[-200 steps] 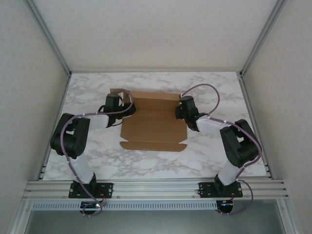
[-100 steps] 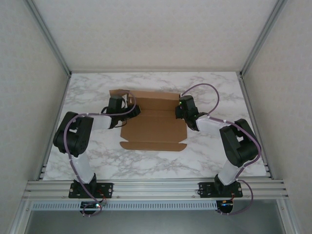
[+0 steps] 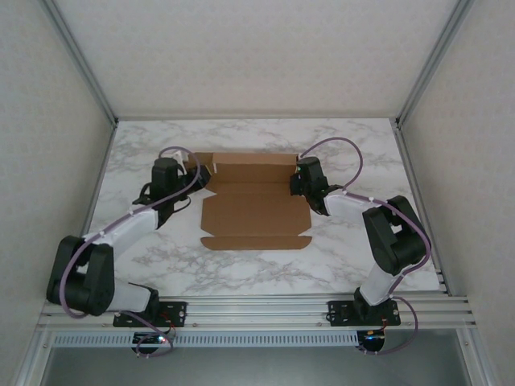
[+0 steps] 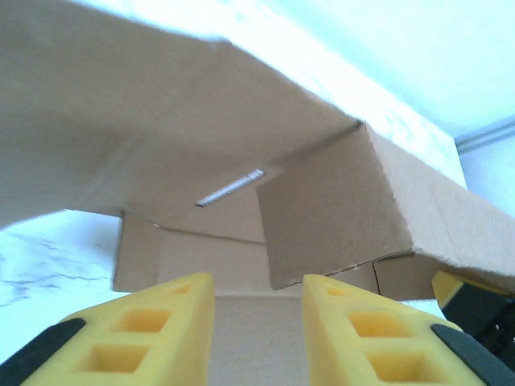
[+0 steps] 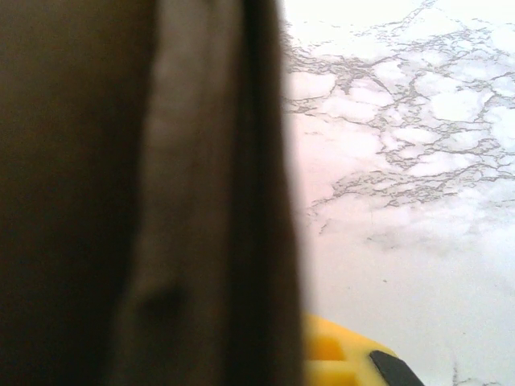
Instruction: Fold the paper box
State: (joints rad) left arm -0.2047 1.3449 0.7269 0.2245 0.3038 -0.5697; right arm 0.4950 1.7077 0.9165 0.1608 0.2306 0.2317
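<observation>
The paper box (image 3: 253,205) lies open on the marble table, a brown cardboard piece with its back wall and side flaps raised. My left gripper (image 3: 185,171) sits just off the box's left end. In the left wrist view the left gripper (image 4: 257,283) is open with its yellow fingers (image 4: 173,310) apart and nothing between them. They face a hanging side flap (image 4: 338,209) under the raised panel. My right gripper (image 3: 297,180) is at the box's right edge. In the right wrist view the dark, blurred cardboard (image 5: 161,201) runs up the frame against one yellow finger (image 5: 342,358), and the gripper is shut on it.
The marble table (image 3: 354,145) is fenced by aluminium posts and side walls, with a rail (image 3: 257,310) along the near edge where both arm bases are bolted. Purple cables loop over each wrist. Bare tabletop lies in front of the box and at both far corners.
The left arm has swung out to the left, its elbow dropping toward the near left corner. Its gripper has risen beside the box's left flap. The right arm has not moved.
</observation>
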